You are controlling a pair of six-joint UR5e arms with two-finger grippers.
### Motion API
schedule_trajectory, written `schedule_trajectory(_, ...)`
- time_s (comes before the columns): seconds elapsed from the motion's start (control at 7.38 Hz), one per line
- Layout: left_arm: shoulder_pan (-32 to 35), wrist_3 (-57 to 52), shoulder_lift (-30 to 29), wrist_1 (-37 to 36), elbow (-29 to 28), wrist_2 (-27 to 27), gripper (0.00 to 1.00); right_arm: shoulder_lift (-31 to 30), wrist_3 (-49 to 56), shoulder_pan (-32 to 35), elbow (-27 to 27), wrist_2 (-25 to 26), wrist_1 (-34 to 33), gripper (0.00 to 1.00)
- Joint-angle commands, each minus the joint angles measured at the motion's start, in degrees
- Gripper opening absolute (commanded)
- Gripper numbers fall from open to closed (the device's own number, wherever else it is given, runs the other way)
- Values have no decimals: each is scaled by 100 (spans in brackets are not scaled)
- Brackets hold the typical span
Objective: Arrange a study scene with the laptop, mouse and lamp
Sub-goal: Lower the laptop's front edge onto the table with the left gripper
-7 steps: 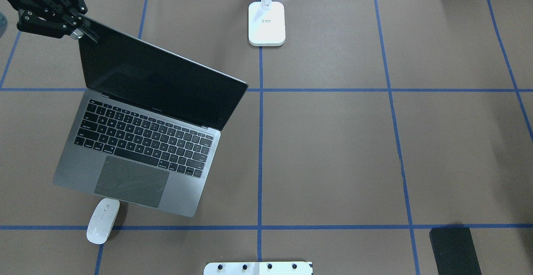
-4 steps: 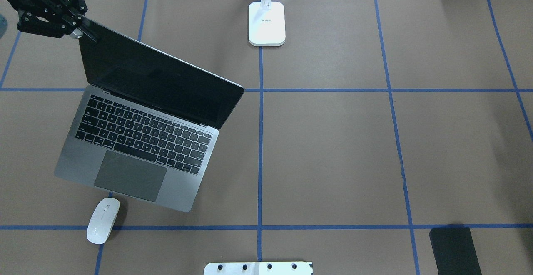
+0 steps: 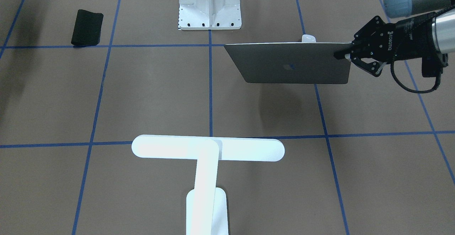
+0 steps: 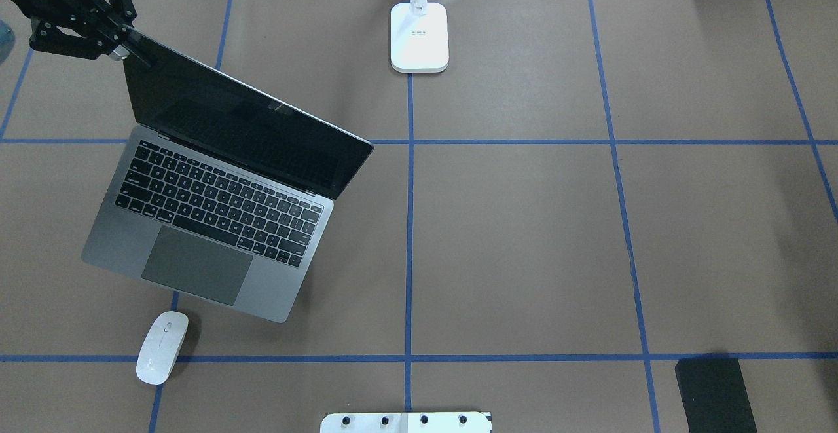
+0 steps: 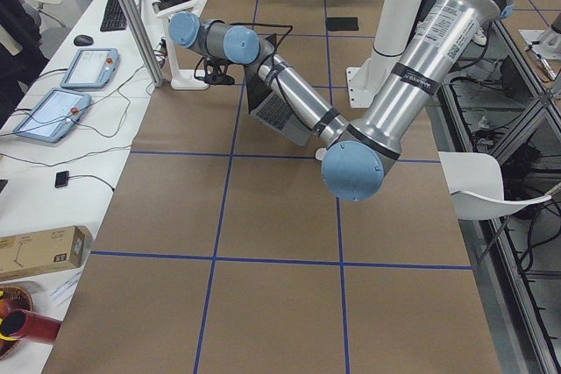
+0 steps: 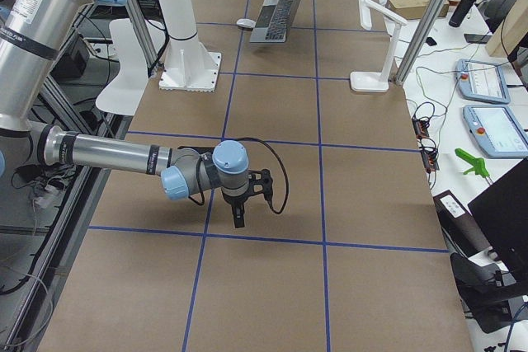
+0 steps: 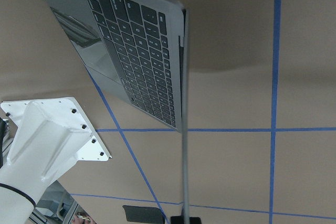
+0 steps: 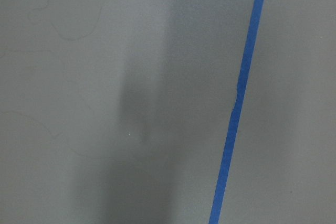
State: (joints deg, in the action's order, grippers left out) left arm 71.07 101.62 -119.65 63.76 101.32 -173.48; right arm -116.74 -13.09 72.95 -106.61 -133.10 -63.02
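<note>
The open grey laptop [image 4: 209, 204] hangs in the air over the table's left, angled, its dark screen raised. My left gripper [image 4: 127, 43] is shut on the screen's far left corner; the front-facing view shows it pinching the lid [image 3: 295, 64] at the edge [image 3: 346, 54]. The white mouse [image 4: 162, 347] lies just in front of the laptop's near left corner, apart from it. The white lamp [image 3: 208, 149] stands at the far middle, its base [image 4: 419, 37] on the blue line. My right gripper [image 6: 239, 218] hovers low over bare table; it is open.
A black mat [image 4: 713, 394] lies at the near right. A white bolted bracket [image 4: 406, 422] sits at the near middle edge. Blue tape lines grid the brown table [image 4: 524, 236]. A side desk with tablets [image 5: 61, 102] borders the far edge.
The laptop has shifted away from the mouse, toward the far left, with my left gripper still shut on the screen corner. The gap to the mouse has widened.
</note>
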Motion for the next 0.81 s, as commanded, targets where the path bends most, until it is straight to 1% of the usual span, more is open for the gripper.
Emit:
schedule_trajectory(0.0, 30, -19, 3, 390, -304, 86, 0, -6, -9, 0, 0, -41, 0, 100)
schedule_trajectory(0.68, 135, -28, 20, 1426, -981, 200, 0, -15, 0, 0, 0, -67, 0, 100)
